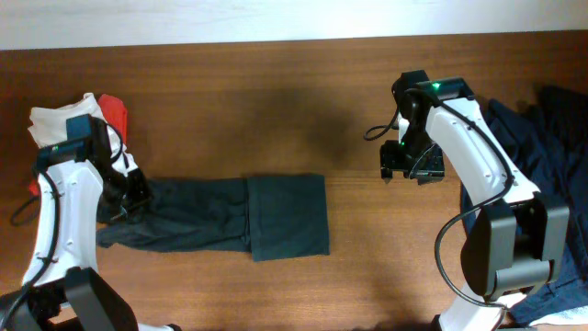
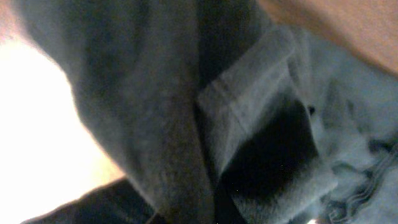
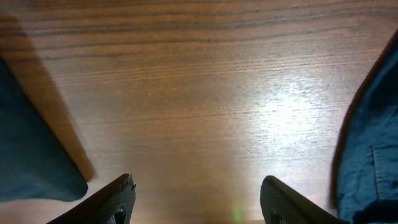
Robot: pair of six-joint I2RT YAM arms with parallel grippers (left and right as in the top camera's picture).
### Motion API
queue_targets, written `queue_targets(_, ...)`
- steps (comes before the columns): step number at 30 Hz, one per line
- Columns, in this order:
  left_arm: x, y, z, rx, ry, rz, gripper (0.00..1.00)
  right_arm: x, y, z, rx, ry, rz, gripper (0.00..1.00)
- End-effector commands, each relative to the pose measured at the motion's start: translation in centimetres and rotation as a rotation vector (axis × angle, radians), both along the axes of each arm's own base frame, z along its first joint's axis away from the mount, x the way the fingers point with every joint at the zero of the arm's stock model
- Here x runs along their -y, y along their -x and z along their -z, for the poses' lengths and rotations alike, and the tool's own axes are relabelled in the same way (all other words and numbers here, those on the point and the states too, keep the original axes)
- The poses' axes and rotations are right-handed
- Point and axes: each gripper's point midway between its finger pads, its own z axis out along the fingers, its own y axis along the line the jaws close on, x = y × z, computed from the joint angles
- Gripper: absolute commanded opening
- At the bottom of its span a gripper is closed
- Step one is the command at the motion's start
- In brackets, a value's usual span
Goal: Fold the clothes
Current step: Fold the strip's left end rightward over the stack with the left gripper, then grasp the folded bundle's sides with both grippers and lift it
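Observation:
The dark-green T-shirt (image 1: 276, 216) lies in a long band on the wooden table (image 1: 276, 101), its right part folded over into a neat rectangle. My left gripper (image 1: 129, 195) is at the shirt's left end. In the left wrist view the shirt's cloth (image 2: 249, 124) fills the frame and hides the fingers, which appear shut on it. My right gripper (image 1: 409, 173) is open and empty over bare wood, well right of the shirt; its two fingertips (image 3: 196, 183) are wide apart. Navy clothes (image 1: 542, 119) are piled at the right.
A red cloth (image 1: 115, 110) and a white cloth (image 1: 55, 119) lie bunched at the far left behind my left arm. The navy cloth (image 3: 373, 155) shows at the right edge of the right wrist view, and another dark cloth edge (image 3: 31, 155) at its left.

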Motion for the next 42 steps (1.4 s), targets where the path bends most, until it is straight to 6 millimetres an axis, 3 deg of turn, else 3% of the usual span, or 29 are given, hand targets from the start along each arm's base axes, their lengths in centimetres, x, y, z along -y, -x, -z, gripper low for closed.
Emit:
queue_targets(1,7.4,-1.6,-2.6,0.054,0.158,0.163,0.01,0.5,-0.1,-0.4,0.013,0.011,-0.016,0.69)
queue_targets(2,11.2,-1.7,-2.8,0.053,0.200,0.221,0.00,0.6,-0.1,-0.4,0.013,0.011,-0.016,0.68)
queue_targets(5,19.5,-1.6,-2.9,0.097,0.214,0.425,0.01,0.6,-0.1,-0.4,0.013,0.011,-0.019,0.69)
queue_targets(7,23.1,-0.9,-2.1,0.082,0.215,0.468,0.01,0.5,0.0,-0.4,0.012,0.009,-0.025,0.69)
queue_targets(10,25.3,0.1,0.1,0.008,0.208,0.510,0.01,0.5,0.0,-0.4,0.012,0.008,-0.041,0.69)
queue_targets(12,27.5,0.4,0.6,0.002,0.271,0.540,0.25,0.5,-0.1,-0.4,0.013,0.007,-0.041,0.69)
queue_targets(13,31.2,0.0,-0.4,0.064,0.425,0.587,0.26,0.5,-0.1,-0.3,0.016,0.007,-0.041,0.69)
queue_targets(14,34.9,-0.9,-2.1,0.164,0.571,0.654,0.46,0.3,-0.2,-0.3,0.020,-0.002,-0.041,0.70)
queue_targets(15,36.8,-1.4,-3.0,0.228,0.622,0.699,0.83,0.2,-0.2,-0.3,0.019,-0.012,-0.040,0.70)
queue_targets(16,38.0,-1.5,-3.7,0.263,0.662,0.729,0.95,0.2,-0.2,-0.3,0.017,-0.012,-0.040,0.70)
queue_targets(17,38.5,-1.8,-4.4,0.300,0.691,0.763,0.95,0.1,-0.2,-0.3,0.017,-0.013,-0.041,0.71)
queue_targets(18,37.8,-2.7,-5.1,0.345,0.679,0.793,0.98,-0.3,-0.1,-0.3,0.015,-0.035,-0.059,0.72)
queue_targets(20,32.8,-5.6,-7.6,0.430,0.642,0.699,0.99,-4.1,0.3,-1.0,0.010,-0.280,-0.175,0.71)
queue_targets(22,24.3,-8.5,-8.8,0.470,0.584,0.481,0.99,-10.1,1.1,-3.5,0.046,-0.644,-0.329,0.71)
queue_targets(24,16.7,-9.6,-7.6,0.444,0.524,0.270,0.99,-15.0,2.8,-5.0,0.047,-0.799,-0.455,0.75)
queue_targets(25,14.3,-9.7,-7.0,0.427,0.478,0.208,0.99,-17.3,4.0,-5.0,0.039,-0.804,-0.534,0.75)
queue_targets(27,11.8,-9.1,-5.7,0.377,0.403,0.144,0.99,-20.6,5.9,-4.9,0.030,-0.808,-0.651,0.77)
queue_targets(28,11.6,-8.6,-5.0,0.347,0.379,0.161,0.99,-22.3,6.8,-4.2,0.033,-0.756,-0.701,0.77)
queue_targets(32,11.7,-5.7,-0.4,0.186,0.390,0.132,0.99,-25.6,7.4,-1.7,0.131,-0.517,-0.813,0.77)
queue_targets(33,11.7,-5.4,0.1,0.173,0.392,0.129,0.99,-25.4,7.3,-0.8,0.144,-0.449,-0.798,0.59)
queue_targets(34,11.7,-5.3,0.1,0.173,0.391,0.140,0.99,-23.5,6.4,0.4,0.151,-0.288,-0.701,0.16)
queue_targets(35,11.7,-5.1,0.1,0.166,0.392,0.139,0.99,-18.5,4.9,1.1,0.173,0.003,-0.444,0.04)
queue_targets(36,11.8,-4.7,0.2,0.149,0.394,0.152,0.99,-13.5,5.4,0.9,0.129,0.210,-0.271,0.04)
queue_targets(37,11.8,-4.3,0.2,0.136,0.396,0.150,0.99,-12.1,6.5,1.1,0.064,0.239,-0.260,0.06)
queue_targets(38,11.8,-4.1,0.3,0.127,0.398,0.151,0.99,-11.1,8.2,1.6,-0.023,0.247,-0.249,0.22)
queue_targets(40,11.9,-3.7,0.3,0.107,0.401,0.148,0.99,-11.4,10.0,2.5,-0.099,0.203,-0.239,0.63)
queue_targets(42,12.2,-2.9,0.3,0.076,0.407,0.152,0.99,-11.4,9.7,2.2,-0.089,0.195,-0.234,0.64)
